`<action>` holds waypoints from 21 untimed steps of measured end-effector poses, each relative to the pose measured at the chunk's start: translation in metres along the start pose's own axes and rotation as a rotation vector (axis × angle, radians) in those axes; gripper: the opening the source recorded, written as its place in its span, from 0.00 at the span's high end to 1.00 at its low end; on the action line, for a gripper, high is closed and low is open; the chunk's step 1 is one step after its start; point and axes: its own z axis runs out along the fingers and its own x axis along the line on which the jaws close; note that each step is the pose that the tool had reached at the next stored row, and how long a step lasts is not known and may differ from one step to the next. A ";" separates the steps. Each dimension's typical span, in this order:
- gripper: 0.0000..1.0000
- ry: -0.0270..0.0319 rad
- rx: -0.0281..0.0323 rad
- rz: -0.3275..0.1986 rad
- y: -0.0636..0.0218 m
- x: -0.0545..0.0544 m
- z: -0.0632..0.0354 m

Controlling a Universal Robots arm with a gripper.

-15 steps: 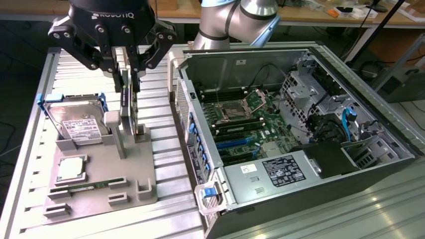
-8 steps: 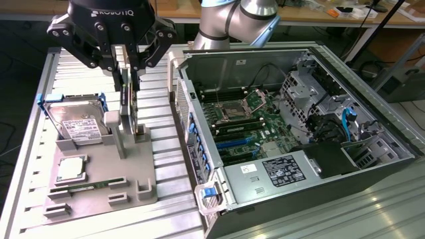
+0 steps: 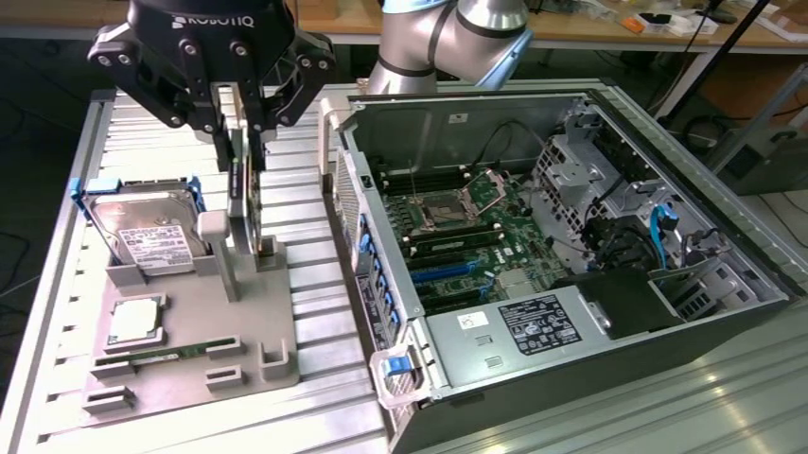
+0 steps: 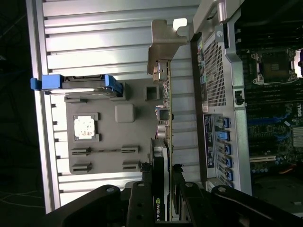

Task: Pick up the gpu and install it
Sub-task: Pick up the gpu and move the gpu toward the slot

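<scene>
While the hand (image 3: 244, 149), marked ROBOTIQ, is closed on the gpu (image 3: 250, 203), the card is held on edge between the fingers (image 4: 137, 198). Its long axis is set parallel to the open computer case (image 3: 555, 378) beside the hand, with the silver bracket (image 4: 163, 47) at the end away from the fingers. Below the hand, one white-labelled hard drive (image 3: 146, 232), one processor (image 3: 135, 320) and one memory stick (image 3: 170, 352) are kept in a grey tray (image 3: 246, 322).

The claw (image 3: 244, 156) is black, the gpu (image 3: 261, 213) dark with a silver bracket (image 4: 163, 47), the tray (image 3: 253, 317) matt grey, the hard drive (image 3: 149, 236) silver with a white label and blue frame, the counter (image 3: 322, 322) ribbed pale silver, the motherboard (image 3: 467, 236) green, and the case's latches (image 3: 397, 364) blue.
</scene>
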 end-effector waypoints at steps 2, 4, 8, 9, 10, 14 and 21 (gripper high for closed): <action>0.73 0.0000 0.0000 0.000 0.0000 0.000 -0.0004; 0.73 0.0000 0.0000 0.000 0.0000 0.000 -0.0008; 0.73 0.0000 0.0000 0.000 0.0001 0.000 -0.0016; 0.73 0.0000 0.0000 0.000 0.0001 0.000 -0.0017; 0.73 0.0000 0.0000 0.000 0.0001 0.000 -0.0020; 0.73 0.0001 0.0001 0.000 0.0001 0.000 -0.0028; 0.73 0.0000 0.0000 0.000 0.0002 0.000 -0.0055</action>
